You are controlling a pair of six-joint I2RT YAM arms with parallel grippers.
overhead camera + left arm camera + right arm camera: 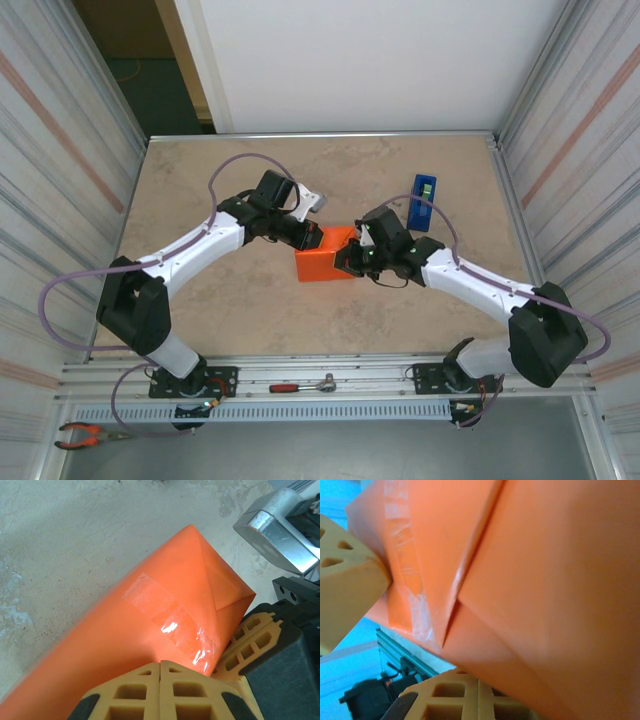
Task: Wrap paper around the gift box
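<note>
The paper [325, 256] is bright orange and folded round a block-shaped parcel at the table's centre; the gift box is hidden inside it. Clear tape [172, 622] holds a seam, and a triangular end flap lies folded flat. My left gripper [311, 238] is shut, its tips [160, 663] against the parcel's left side. My right gripper [347, 262] is shut too, its tips [479, 682] pressed to the paper [545, 580] on the right side. The right fingers [249, 639] show beside the parcel's end, and a left finger [345, 580] touches the taped edge [405, 570].
A blue tape dispenser [421, 200] stands behind and to the right of the parcel. A silvery camera mount is fixed to the left wrist [314, 203]. A red-handled tool [300, 386] and pliers [85, 434] rest on the near rail. Corrugated walls bound both sides.
</note>
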